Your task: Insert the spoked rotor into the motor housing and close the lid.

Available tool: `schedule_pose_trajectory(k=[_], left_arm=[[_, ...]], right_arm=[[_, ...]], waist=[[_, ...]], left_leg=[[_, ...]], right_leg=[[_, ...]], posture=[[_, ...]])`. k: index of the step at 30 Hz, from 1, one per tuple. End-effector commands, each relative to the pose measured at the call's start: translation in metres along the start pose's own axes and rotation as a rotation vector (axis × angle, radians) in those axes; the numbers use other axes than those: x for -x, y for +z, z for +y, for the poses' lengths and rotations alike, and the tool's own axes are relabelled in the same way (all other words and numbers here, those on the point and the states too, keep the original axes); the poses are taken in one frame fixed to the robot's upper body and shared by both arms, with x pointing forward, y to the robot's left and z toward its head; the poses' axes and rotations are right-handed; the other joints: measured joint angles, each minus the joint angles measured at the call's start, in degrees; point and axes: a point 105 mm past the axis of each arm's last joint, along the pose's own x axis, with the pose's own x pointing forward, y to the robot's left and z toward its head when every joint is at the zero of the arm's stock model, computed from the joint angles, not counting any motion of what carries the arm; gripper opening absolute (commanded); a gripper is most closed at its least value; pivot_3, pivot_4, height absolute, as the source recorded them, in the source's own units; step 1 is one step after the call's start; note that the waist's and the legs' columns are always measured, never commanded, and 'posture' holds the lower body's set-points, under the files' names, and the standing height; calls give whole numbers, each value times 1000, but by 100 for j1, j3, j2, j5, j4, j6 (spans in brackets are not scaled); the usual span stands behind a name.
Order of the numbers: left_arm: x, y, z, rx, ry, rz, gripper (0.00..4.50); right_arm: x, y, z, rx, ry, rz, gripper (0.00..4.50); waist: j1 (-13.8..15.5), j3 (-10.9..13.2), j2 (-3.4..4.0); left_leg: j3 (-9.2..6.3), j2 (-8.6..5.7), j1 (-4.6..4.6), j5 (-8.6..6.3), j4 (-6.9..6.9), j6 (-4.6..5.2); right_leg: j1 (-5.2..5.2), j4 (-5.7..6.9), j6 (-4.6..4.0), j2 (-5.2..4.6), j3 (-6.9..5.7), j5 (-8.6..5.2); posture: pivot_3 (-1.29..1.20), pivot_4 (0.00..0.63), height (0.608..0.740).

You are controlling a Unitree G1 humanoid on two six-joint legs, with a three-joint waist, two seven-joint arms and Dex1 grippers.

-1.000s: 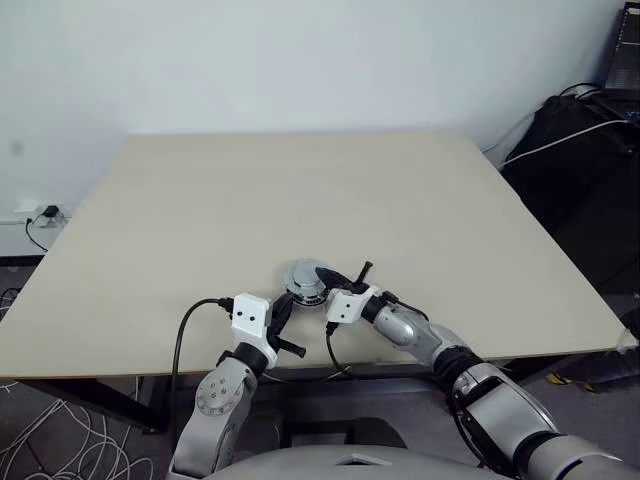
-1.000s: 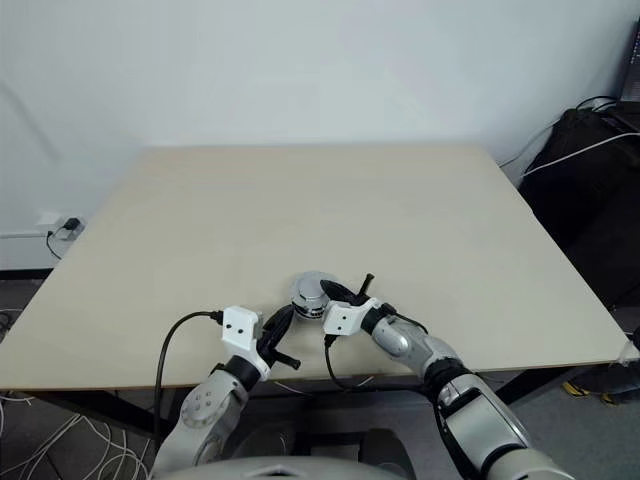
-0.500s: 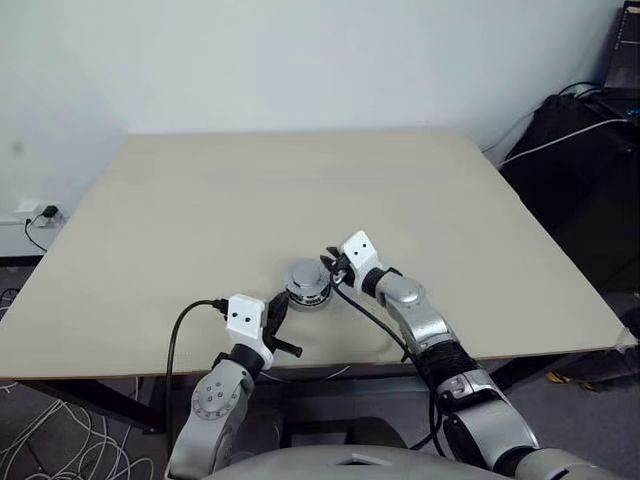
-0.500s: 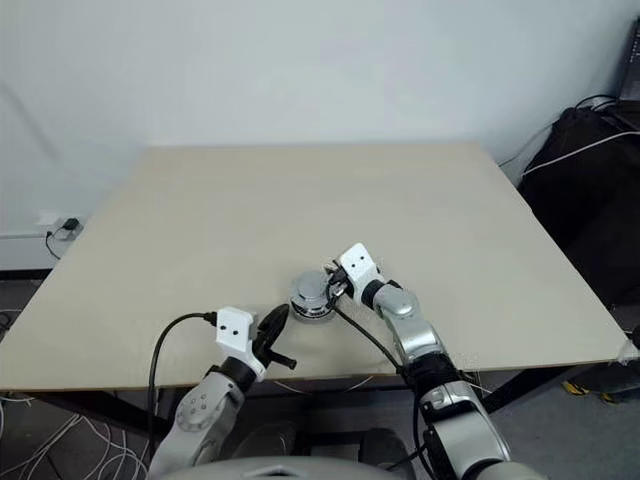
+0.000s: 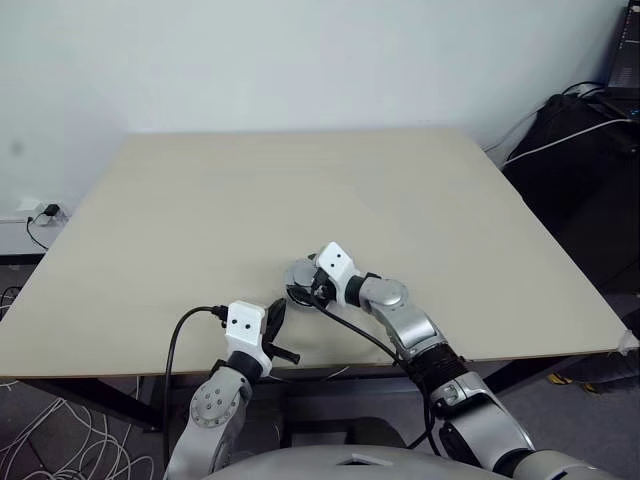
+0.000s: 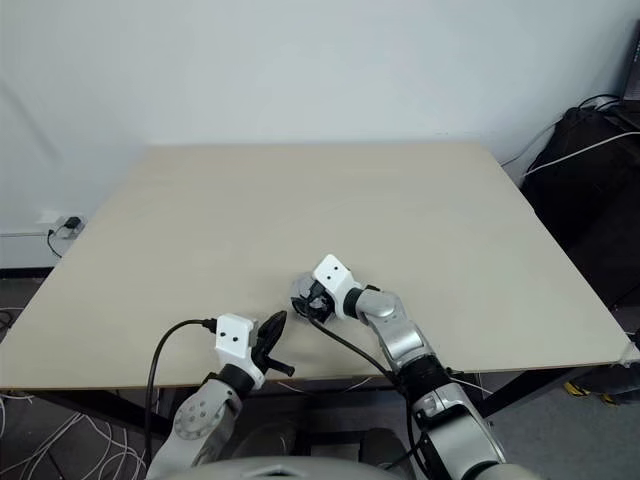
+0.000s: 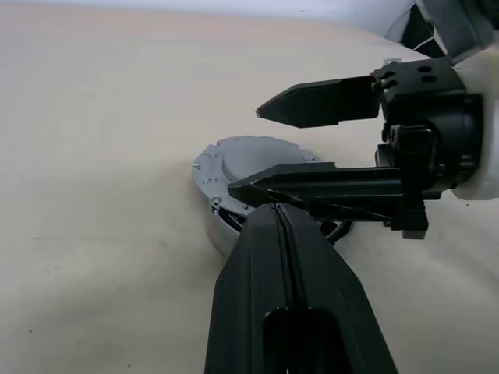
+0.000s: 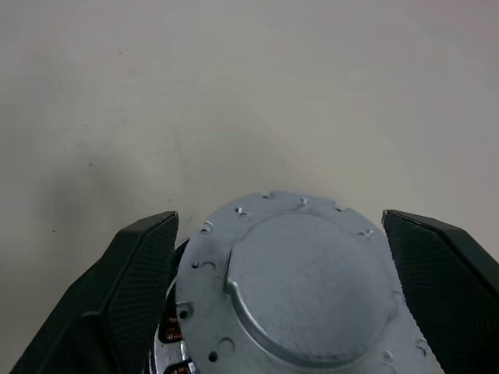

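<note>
The grey lid [image 8: 300, 292] lies on top of the motor housing [image 7: 222, 226], near the table's front edge [image 5: 299, 276]. Copper windings [image 8: 171, 331] peek out under one side of the lid. The spoked rotor is hidden. My right gripper [image 8: 281, 226] is open, one finger on each side of the lid, apart from it; in the left wrist view the right gripper [image 7: 245, 148] has one finger over the lid and the other along its near rim. My left gripper [image 7: 273, 209] is shut and empty, its tip just short of the housing, closer to me [image 5: 277, 312].
The beige table [image 5: 300, 190] stretches far beyond the parts. A black cable [image 5: 180, 340] loops off the left wrist over the table's front edge. Black equipment with cables [image 5: 590, 180] stands off the table's right side.
My right gripper has rolled over, opened wide and slid left, so it now straddles the lid instead of lying beside the housing. The left gripper and the lid have stayed put.
</note>
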Motion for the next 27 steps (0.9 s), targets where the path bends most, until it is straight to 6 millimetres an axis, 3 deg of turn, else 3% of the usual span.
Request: schedule_pose_trajectory(k=[1, 7, 13, 17, 27], left_arm=[[-1, 21, -7, -21, -23, -80, 0], [0, 22, -9, -17, -29, -81, 0], [0, 21, -10, -8, -34, -79, 0], [0, 21, -10, -4, -36, -79, 0], [2, 27, -8, -82, -27, -90, 0]], right_arm=[[-3, 9, -7, 21, -31, -15, 4475], [-4, 0, -17, -62, -69, 37, 4475], [-2, -8, -14, -99, -41, 92, 4475], [0, -8, -10, -109, -13, 95, 3265], [13, 10, -19, -166, -3, 31, 3202]], waist=[[-1, 0, 0], [-7, 1, 2], [-2, 0, 1], [-1, 0, 2], [2, 1, 1]], left_leg=[[0, 0, 0, 0, -1, 0], [0, 0, 0, 0, -3, 0], [0, 0, 1, 0, -4, 0], [0, 0, 1, 0, -4, 0], [-1, -1, -12, 0, -7, 0]], right_leg=[[0, 0, 0, 0, 0, 0], [-2, 0, 0, 1, 0, 0], [-1, -1, 0, 1, 0, 0], [-1, -1, 0, 0, -1, 0], [-8, -11, 1, -3, -4, 0]], posture=[[0, 0, 740], [0, 0, 740], [0, 0, 740], [0, 0, 740], [0, 0, 740]])
